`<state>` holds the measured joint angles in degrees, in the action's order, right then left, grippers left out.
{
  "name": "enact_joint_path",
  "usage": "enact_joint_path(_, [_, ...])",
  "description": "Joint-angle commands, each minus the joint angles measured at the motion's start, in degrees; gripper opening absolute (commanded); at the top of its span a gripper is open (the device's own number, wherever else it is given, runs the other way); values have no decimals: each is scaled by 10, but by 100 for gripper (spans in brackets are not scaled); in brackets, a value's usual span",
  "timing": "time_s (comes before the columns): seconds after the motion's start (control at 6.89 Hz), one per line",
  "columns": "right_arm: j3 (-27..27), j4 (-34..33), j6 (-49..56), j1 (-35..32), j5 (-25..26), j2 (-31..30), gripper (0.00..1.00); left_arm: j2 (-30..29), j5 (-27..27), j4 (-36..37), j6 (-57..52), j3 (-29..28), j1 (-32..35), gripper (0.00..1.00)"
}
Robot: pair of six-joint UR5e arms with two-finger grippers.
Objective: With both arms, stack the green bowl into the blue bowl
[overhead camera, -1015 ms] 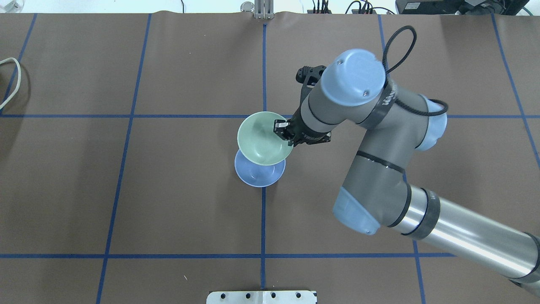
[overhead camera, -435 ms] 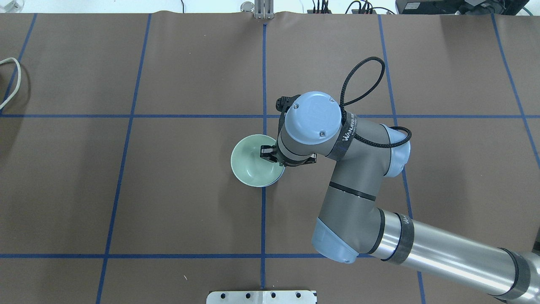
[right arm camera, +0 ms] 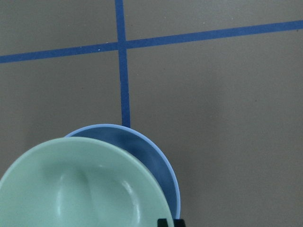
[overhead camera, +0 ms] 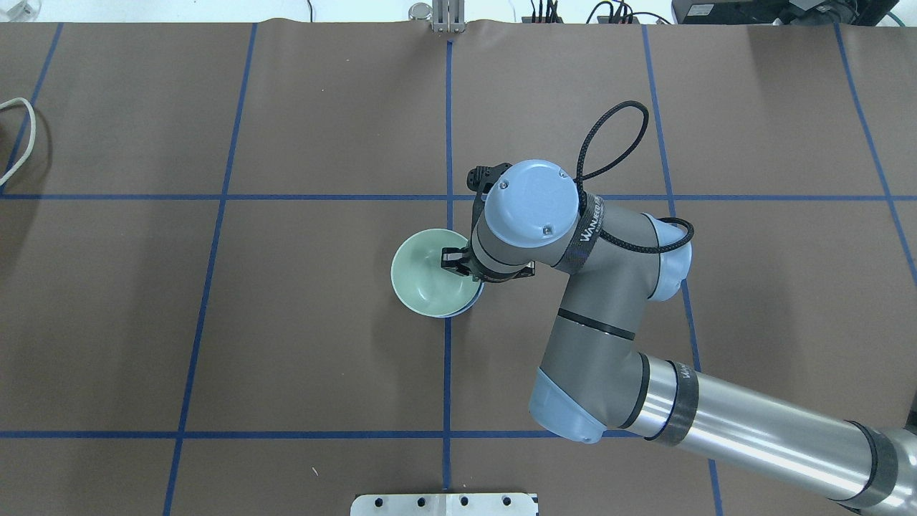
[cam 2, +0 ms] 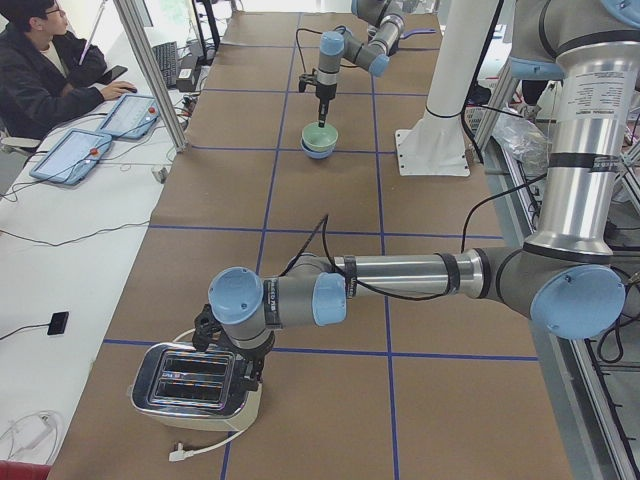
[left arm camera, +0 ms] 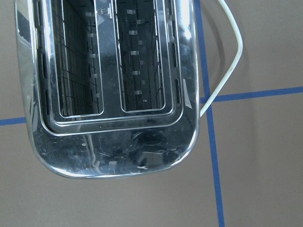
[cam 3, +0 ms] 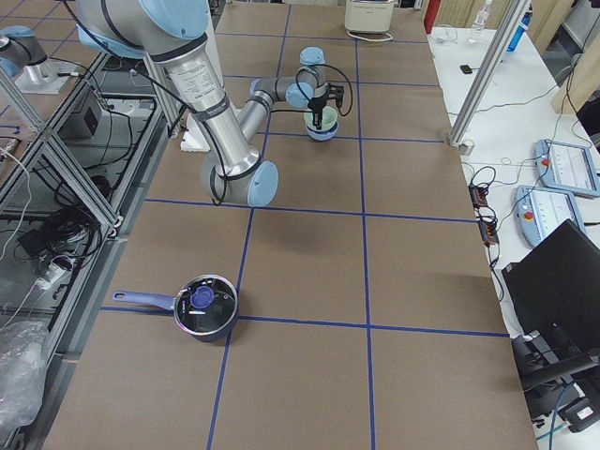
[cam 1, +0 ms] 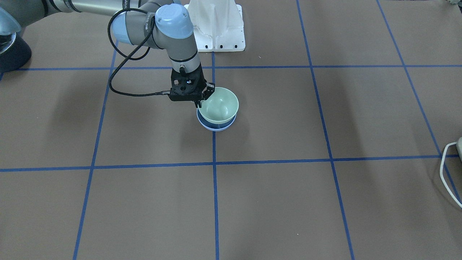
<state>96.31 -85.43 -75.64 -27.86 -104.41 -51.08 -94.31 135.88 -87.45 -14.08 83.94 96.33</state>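
The green bowl hangs just over the blue bowl near the table's middle, a little tilted. Only a sliver of blue rim shows under it. In the front view the green bowl hangs just above the blue bowl. My right gripper is shut on the green bowl's rim on the side toward the arm. The right wrist view shows the green bowl over the blue bowl. My left gripper hangs over a toaster far off; I cannot tell whether it is open or shut.
The chrome toaster fills the left wrist view. A dark pot with a lid stands at the table's right end. A white cable lies at the left edge. The white pedestal stands at the robot's side.
My right arm drew back toward the robot and lowered the green bowl from half over the blue bowl down to just above it. Since 0.4 s ago it has hardly moved.
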Motion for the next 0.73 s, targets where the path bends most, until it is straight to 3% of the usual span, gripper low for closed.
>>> enact_joint_path(0.0, [-16,25,0,0,0,-2,0,0,0,0,0,0,0,99])
enact_joint_path(0.58, [-16,22,1,0,-3,-9,0,0,0,0,-1,0,0,99])
